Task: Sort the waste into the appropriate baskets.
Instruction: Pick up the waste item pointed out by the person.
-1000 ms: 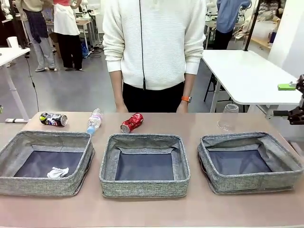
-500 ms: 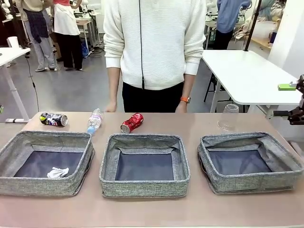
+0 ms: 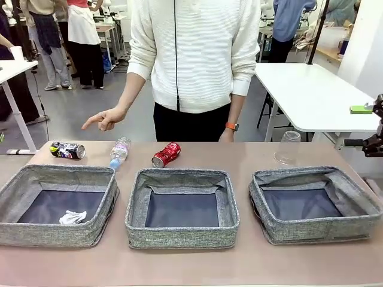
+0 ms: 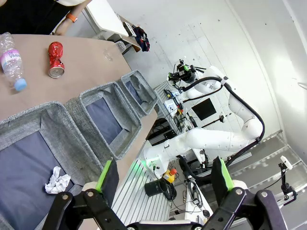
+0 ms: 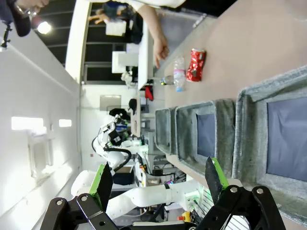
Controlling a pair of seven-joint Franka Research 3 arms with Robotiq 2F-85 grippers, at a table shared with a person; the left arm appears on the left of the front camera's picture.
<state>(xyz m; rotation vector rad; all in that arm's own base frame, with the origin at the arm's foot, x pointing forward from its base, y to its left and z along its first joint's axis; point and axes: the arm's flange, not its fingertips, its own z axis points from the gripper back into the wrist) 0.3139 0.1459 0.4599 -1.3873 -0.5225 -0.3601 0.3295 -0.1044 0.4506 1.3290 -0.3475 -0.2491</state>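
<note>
Front view: 3 baskets line the table's (image 3: 245, 156) near edge, namely the left basket (image 3: 57, 171) (holding the paper ball (image 3: 72, 217)), the middle basket (image 3: 179, 175) and the right basket (image 3: 311, 173). Along the far edge are the dark can (image 3: 67, 150), bottle (image 3: 119, 152), red can (image 3: 166, 154) and clear cup (image 3: 288, 147), with a person's hand (image 3: 105, 118) pointing above the far-left corner. Left wrist view: the left gripper (image 4: 162, 173) stands apart, empty. Right wrist view: the right gripper (image 5: 158, 173) gapes likewise.

3 grey baskets (image 3: 181, 236) abreast; paper ball (image 3: 72, 217) inside the left one.
</note>
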